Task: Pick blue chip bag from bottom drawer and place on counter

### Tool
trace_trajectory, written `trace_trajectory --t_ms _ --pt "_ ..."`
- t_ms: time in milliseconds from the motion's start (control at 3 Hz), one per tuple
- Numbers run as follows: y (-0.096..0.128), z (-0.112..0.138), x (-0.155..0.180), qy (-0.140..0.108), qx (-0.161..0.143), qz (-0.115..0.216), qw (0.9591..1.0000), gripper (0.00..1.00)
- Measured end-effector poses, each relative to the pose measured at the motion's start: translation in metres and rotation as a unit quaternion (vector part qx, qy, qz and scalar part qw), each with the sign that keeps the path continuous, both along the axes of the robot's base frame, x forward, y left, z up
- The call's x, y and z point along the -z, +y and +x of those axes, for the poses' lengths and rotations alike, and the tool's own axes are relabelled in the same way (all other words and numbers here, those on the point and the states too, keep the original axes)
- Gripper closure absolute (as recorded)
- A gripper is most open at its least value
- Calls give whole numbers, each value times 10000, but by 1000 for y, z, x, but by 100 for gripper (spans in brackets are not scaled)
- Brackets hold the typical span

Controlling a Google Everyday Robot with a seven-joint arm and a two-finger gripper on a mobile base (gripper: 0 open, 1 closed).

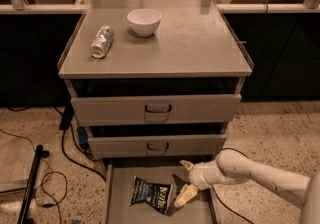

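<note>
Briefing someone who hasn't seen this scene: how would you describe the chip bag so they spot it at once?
Find the grey drawer cabinet and look at its pulled-out bottom drawer. On its floor lies the blue chip bag, just beside the open pincer. It is dark blue with white lettering, unlike the silver can and white bowl on the counter.

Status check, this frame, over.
Two-finger gripper open, over wide grey metal bottom drawer. Crinkly dark blue chip bag lies flat beside it, ungrasped. Nothing between them.
</note>
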State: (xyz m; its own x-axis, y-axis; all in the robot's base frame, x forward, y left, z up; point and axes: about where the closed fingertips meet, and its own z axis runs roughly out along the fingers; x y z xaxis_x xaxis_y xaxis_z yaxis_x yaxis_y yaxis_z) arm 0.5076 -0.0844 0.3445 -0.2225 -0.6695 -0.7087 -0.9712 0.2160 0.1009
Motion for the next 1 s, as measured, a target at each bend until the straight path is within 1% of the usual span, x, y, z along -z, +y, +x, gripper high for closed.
trace_trajectory --t_ms 333,667,1000 --pt "-3 6 6 -215 -190 912 9954 0" --pt "-5 8 4 -371 -582 1521 9859 0" --pt "-3 1 0 -328 -747 1582 9840 0"
